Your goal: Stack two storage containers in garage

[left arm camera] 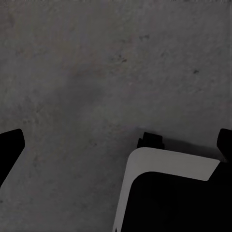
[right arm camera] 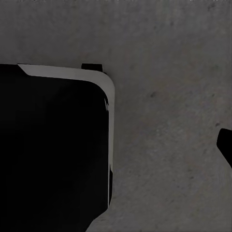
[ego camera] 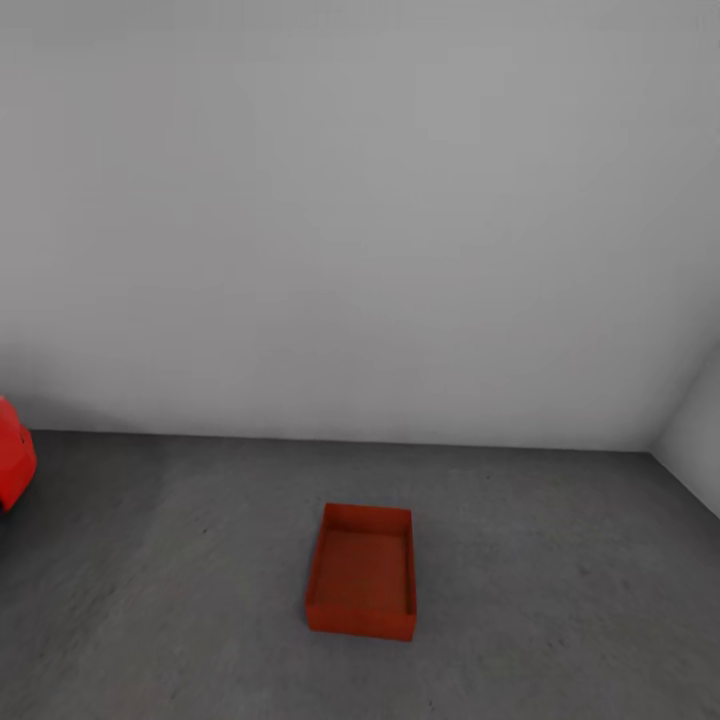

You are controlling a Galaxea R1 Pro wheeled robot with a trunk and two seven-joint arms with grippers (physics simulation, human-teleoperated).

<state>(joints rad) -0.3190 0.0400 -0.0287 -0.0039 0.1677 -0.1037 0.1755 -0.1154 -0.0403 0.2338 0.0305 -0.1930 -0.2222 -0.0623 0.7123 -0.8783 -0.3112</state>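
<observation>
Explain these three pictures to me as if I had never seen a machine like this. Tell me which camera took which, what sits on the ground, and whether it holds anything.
This is a simulated wheeled robot with two arms, steered by a person. The large picture comes from a camera on its head, looking forward and down. It shows a rough dark grey concrete floor, a plain white wall, and one orange-red rectangular open-topped bin standing on that floor, empty inside as far as can be seen. At the left edge is a bit of a red car.

The two smaller pictures come from cameras near each arm's gripper, left and right. Both look down at the same grey concrete, with dark and white parts of the robot's own body in the way. Black shapes at their edges may be fingertips; whether the grippers are open is unclear. Nothing appears to be held.
</observation>
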